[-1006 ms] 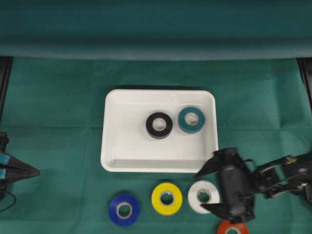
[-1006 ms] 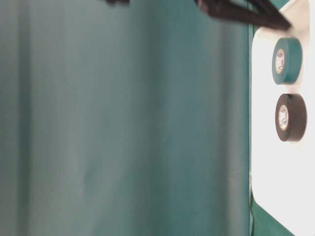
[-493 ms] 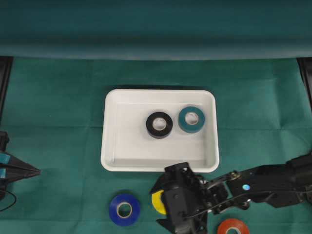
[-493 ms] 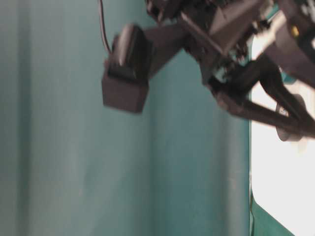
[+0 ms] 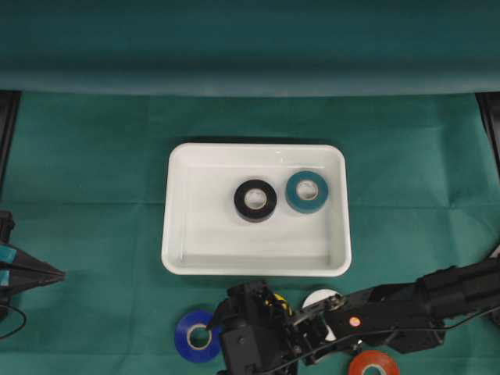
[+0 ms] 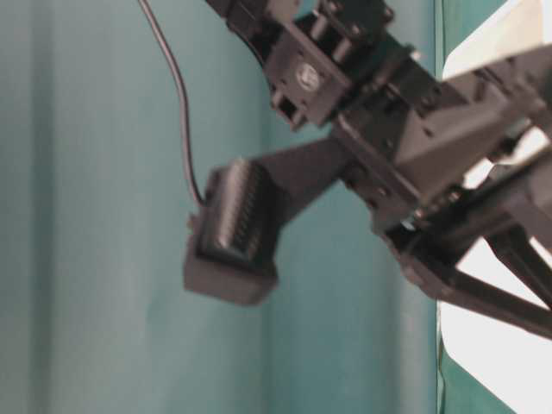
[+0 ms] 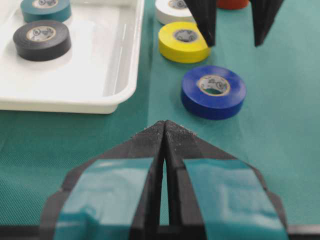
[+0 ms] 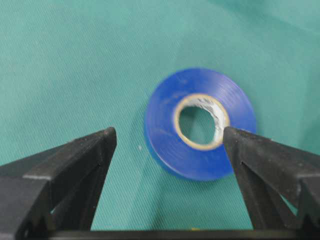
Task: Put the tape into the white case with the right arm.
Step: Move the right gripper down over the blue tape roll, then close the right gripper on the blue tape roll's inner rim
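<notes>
The white case (image 5: 205, 244) lies mid-table with a black tape (image 5: 255, 200) and a teal tape (image 5: 306, 191) inside it. In front of it stand a blue tape (image 5: 195, 336), a yellow tape (image 7: 183, 41), a white tape (image 5: 320, 298) and an orange tape (image 5: 373, 365). My right gripper (image 8: 169, 135) hangs open just above the cloth. The blue tape (image 8: 200, 122) lies flat ahead of its tips, nearer the right-hand finger (image 8: 260, 160), and nothing is held. The arm hides most of the yellow roll from above. My left gripper (image 7: 165, 125) is shut and empty at the left edge.
Green cloth covers the table. A dark curtain fold runs along the back edge (image 5: 250, 78). In the table-level view the right arm (image 6: 388, 147) fills the frame, blurred, with its camera block (image 6: 233, 233) hanging in front.
My right arm has swept left along the front row, from around the white tape past the yellow one to the blue one. Its jaws stayed open. The left arm has not moved.
</notes>
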Available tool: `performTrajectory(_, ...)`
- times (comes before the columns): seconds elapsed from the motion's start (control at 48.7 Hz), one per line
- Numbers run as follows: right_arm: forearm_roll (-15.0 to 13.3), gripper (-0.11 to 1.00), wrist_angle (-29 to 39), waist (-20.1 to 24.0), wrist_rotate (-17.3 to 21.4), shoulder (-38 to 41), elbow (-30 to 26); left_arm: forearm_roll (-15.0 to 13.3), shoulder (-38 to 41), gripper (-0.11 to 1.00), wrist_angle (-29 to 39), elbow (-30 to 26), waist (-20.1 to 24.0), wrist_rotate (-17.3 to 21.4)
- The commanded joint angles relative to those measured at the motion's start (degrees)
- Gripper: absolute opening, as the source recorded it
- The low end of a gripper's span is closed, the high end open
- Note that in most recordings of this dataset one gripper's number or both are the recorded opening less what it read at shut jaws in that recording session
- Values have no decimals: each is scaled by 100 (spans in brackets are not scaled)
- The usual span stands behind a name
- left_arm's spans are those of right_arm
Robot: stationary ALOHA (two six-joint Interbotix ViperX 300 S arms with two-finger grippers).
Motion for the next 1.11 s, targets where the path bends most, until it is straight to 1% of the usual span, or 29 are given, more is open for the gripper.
performTrajectory(0.0,-9,75,44,53,9,-18,-229,0,105,0,-44,-79,9,0)
performTrajectory(0.144,-9,75,158,62,9,105,-387,0,105,0,-44,-79,0,0)
performTrajectory(0.39,-9,75,272,70,9,229,-501,0,105,0,-44,-79,9,0)
performTrajectory(0.841,-9,74,272,70,35,598,-642,0,105,0,-35,-79,0,0)
performTrajectory(1.088,-9,74,281,70,35,659,-686,-9,105,0,-44,-79,0,0)
